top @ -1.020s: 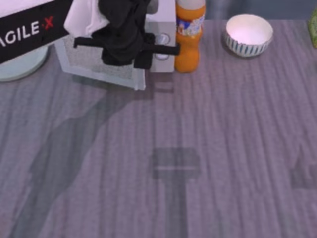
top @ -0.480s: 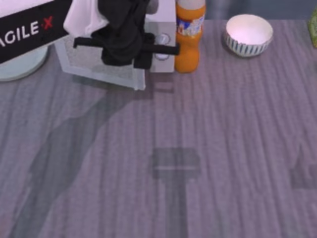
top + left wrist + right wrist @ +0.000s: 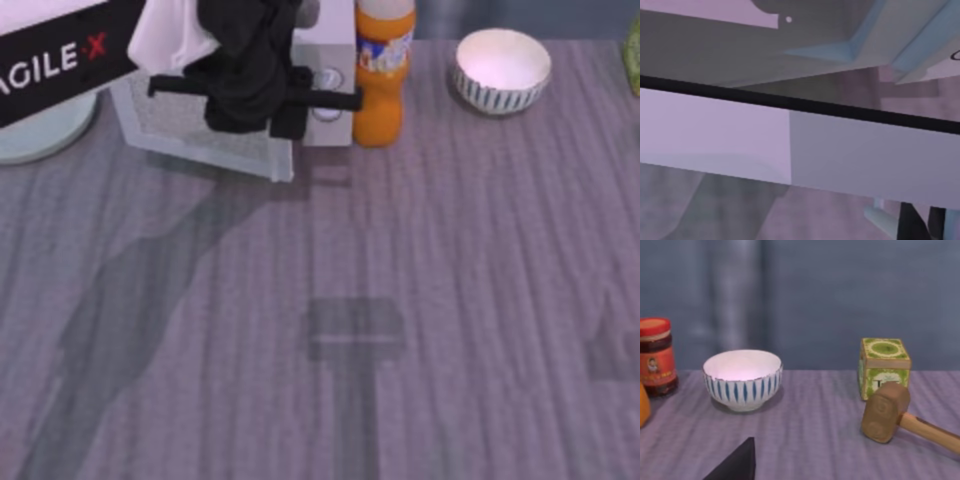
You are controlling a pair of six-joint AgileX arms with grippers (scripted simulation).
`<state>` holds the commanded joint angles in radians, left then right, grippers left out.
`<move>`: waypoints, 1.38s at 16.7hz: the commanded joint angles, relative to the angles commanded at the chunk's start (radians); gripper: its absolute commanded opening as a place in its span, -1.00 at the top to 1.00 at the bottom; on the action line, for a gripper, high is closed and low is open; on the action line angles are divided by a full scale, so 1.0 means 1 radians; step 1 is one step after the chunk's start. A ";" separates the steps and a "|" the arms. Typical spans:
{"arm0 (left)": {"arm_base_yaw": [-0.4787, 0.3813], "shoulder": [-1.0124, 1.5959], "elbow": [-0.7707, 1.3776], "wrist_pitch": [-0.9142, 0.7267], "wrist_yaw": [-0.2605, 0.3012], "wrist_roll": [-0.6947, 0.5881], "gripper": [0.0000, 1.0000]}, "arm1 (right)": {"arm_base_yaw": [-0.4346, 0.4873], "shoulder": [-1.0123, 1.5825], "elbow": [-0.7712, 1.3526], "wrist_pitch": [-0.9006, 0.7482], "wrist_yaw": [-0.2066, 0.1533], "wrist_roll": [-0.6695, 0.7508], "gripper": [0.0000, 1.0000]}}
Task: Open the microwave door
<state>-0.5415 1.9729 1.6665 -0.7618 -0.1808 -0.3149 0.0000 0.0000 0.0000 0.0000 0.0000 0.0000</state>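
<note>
The white microwave (image 3: 326, 45) stands at the table's back left, its knob panel (image 3: 329, 78) facing the front. The microwave door (image 3: 185, 128), with its grey mesh window, is swung out at an angle toward the left. My left gripper (image 3: 282, 112) hangs over the door's free edge and is shut on the door's handle. In the left wrist view the door's edge (image 3: 865, 155) fills the middle, the oven's cavity (image 3: 740, 55) lies beyond it, and my left gripper (image 3: 920, 225) shows dark in the corner. My right gripper (image 3: 737, 465) is parked at the front right, facing the table's back.
An orange bottle (image 3: 381, 85) stands right against the microwave's right side. A blue-striped bowl (image 3: 502, 65) sits further right. A red-lidded jar (image 3: 657, 357), a green box (image 3: 884, 367) and a wooden mallet (image 3: 887, 412) lie near the bowl. A pale round base (image 3: 40, 130) is at far left.
Nothing has visibly moved; the door stays at the same angle with my left gripper on it.
</note>
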 joint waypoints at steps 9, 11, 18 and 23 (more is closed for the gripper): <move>-0.003 -0.008 -0.016 0.007 0.010 0.012 1.00 | 0.000 0.000 0.000 0.000 0.000 0.000 -1.00; 0.007 -0.036 -0.053 0.022 0.025 0.046 1.00 | 0.000 0.000 0.000 0.000 0.000 0.000 -1.00; 0.023 -0.089 -0.124 0.052 0.064 0.117 1.00 | 0.000 0.000 0.000 0.000 0.000 0.000 -1.00; 0.023 -0.089 -0.124 0.052 0.064 0.117 1.00 | 0.000 0.000 0.000 0.000 0.000 0.000 -1.00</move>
<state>-0.5182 1.8840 1.5428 -0.7098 -0.1164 -0.1977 0.0000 0.0000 0.0000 0.0000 0.0000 0.0000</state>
